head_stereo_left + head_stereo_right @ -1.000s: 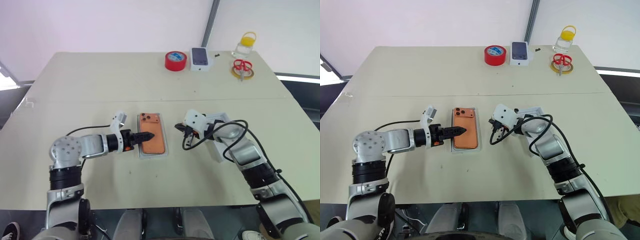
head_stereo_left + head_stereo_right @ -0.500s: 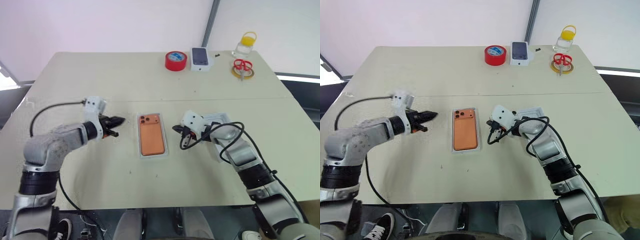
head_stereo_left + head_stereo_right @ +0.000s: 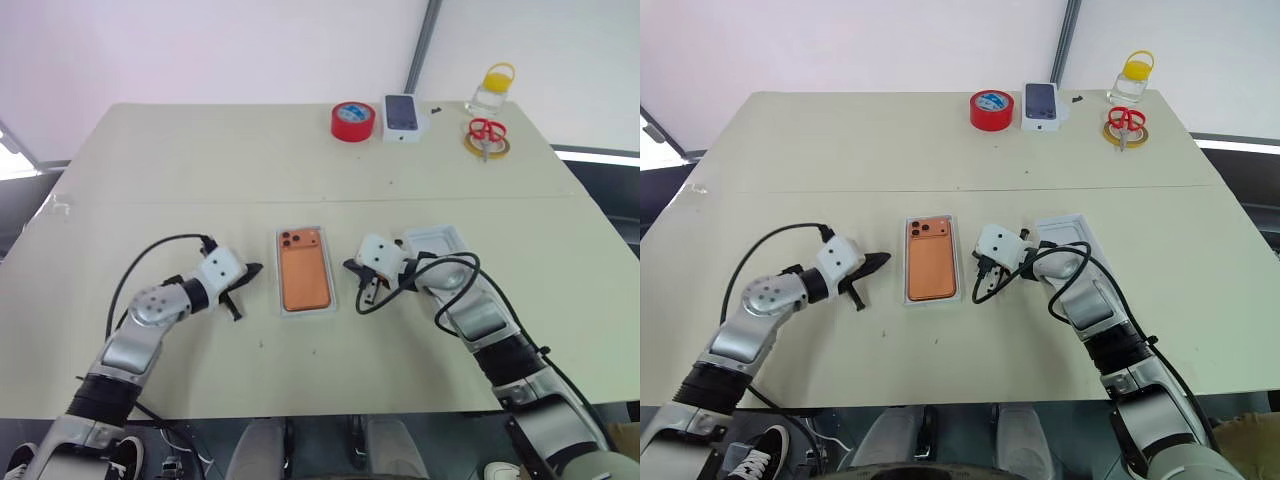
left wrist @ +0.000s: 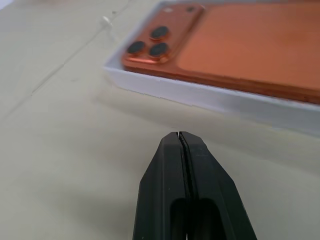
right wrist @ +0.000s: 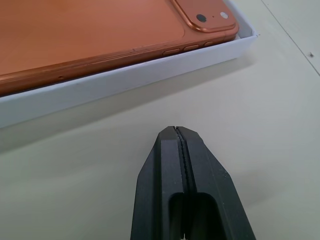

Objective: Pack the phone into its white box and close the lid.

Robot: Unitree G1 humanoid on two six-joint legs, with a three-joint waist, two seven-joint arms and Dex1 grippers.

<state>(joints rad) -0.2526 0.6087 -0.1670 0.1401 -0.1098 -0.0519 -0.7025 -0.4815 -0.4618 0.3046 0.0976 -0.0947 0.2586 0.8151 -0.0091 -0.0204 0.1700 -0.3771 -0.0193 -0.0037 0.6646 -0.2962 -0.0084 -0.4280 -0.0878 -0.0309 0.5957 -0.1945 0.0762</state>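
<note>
A matt orange metal-look phone (image 3: 304, 278) lies in a smooth white card box (image 4: 210, 97) on a matt cream bench (image 3: 200, 170).

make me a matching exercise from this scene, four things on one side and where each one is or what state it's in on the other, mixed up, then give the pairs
Things:
1. phone
2. lid
3. red tape roll
4. left gripper

Places or states:
A. at the table's far edge, beside a small white box with a phone picture
B. lying back up inside the white box
C. fingers shut, just above the table beside the white box
D. empty, on the table behind the right arm

Pairs: 1-B, 2-D, 3-A, 4-C
</note>
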